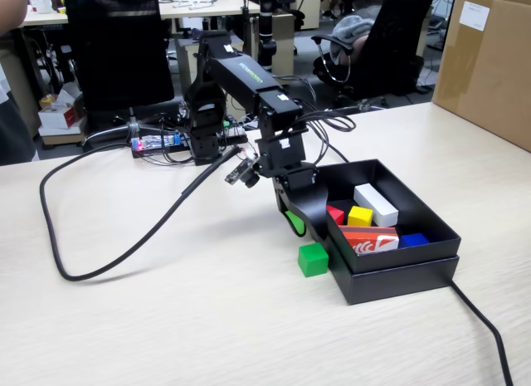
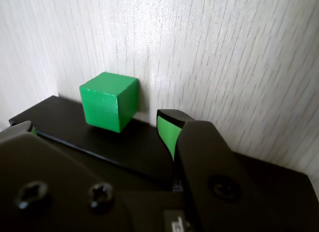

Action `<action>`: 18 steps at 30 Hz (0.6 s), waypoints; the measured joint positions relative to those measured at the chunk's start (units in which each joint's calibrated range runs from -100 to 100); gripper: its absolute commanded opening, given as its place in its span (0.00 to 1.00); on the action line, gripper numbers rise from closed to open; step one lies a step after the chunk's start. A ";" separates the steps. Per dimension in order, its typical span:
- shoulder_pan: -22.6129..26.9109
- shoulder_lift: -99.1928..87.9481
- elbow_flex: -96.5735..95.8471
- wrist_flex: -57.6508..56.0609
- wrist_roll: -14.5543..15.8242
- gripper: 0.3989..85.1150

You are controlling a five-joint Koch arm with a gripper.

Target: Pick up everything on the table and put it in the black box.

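A green cube (image 1: 313, 259) lies on the wooden table, touching or nearly touching the left wall of the black box (image 1: 398, 274). In the wrist view the cube (image 2: 108, 101) sits just beyond the box's rim (image 2: 60, 117). My gripper (image 1: 305, 218) hangs over the box's left wall, a little above the cube. Its jaws stand wide apart and hold nothing (image 2: 97, 128). One green-padded fingertip (image 2: 167, 132) shows to the right of the cube. Inside the box lie a white block (image 1: 376, 203), a red cube (image 1: 335, 213), a yellow cube (image 1: 360, 216), a blue block (image 1: 413, 239) and a red-orange carton (image 1: 369, 239).
A thick black cable (image 1: 124, 245) loops over the table's left half, and another (image 1: 489, 336) runs off from the box to the front right. A circuit board (image 1: 158, 143) sits by the arm's base. A cardboard box (image 1: 489, 62) stands at the back right.
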 measured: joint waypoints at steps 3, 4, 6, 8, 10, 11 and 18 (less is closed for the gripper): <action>-0.29 2.72 1.10 -0.08 0.00 0.56; -0.29 3.24 1.28 -0.08 0.00 0.56; -0.39 4.14 1.28 -0.08 0.00 0.56; -0.44 4.92 1.28 0.00 0.00 0.56; -0.54 5.05 1.28 0.00 0.00 0.56; -0.54 5.05 1.28 -0.08 0.00 0.56; -0.44 6.08 1.46 0.00 0.00 0.56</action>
